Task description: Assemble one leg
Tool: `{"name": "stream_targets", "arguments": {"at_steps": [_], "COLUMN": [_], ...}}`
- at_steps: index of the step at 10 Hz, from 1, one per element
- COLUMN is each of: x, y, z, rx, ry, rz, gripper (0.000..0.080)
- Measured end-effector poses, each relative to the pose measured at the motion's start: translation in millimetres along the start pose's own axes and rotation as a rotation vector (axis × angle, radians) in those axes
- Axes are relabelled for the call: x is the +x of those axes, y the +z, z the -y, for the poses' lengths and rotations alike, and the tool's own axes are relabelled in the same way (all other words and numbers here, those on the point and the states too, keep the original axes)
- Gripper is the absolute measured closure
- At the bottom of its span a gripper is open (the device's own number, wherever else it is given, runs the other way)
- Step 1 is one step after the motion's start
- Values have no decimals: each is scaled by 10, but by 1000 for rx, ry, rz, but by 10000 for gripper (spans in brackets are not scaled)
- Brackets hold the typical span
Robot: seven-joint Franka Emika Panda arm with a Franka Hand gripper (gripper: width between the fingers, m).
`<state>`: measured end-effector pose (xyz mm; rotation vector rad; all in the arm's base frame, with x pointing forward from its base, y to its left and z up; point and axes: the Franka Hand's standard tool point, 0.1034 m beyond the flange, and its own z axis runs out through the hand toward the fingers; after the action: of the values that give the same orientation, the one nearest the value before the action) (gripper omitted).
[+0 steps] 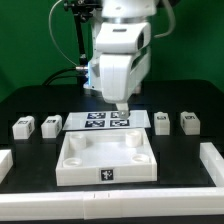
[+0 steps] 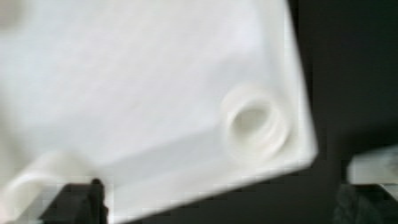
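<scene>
Four small white legs with marker tags lie on the black table. Two are at the exterior view's left (image 1: 22, 127) (image 1: 50, 126) and two at its right (image 1: 162, 121) (image 1: 188, 122). The large white tray-like piece (image 1: 75, 160) with round corner sockets lies in the front middle. My gripper (image 1: 120, 108) hangs above the tray's far right corner, pointing down. In the wrist view the gripper (image 2: 222, 205) is open and empty, with its fingers (image 2: 80, 200) wide apart. The tray (image 2: 143, 80) and a corner socket (image 2: 253, 125) lie below.
The marker board (image 1: 97, 121) lies flat just behind the tray, under the arm. White raised rails stand at the table's front left (image 1: 4, 163) and front right (image 1: 211, 160). A green wall closes the back.
</scene>
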<state>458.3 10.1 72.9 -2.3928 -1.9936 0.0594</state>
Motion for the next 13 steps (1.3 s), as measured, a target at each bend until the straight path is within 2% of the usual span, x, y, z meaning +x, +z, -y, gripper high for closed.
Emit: {"name": "stream_targets", "arguments": {"at_steps": [2, 3, 5, 6, 10, 12, 13], "x": [-307, -383, -371, -378, -434, -436, -436], "y": [243, 349, 590, 656, 670, 670, 670], "z": [256, 314, 331, 328, 292, 292, 292], "rx": [26, 38, 59, 69, 65, 65, 65], "ry": [-197, -274, -240, -234, -215, -215, -215], "rz": [-8, -13, -24, -28, -31, -30, -30], "gripper": [150, 150, 150, 150, 179, 559, 559]}}
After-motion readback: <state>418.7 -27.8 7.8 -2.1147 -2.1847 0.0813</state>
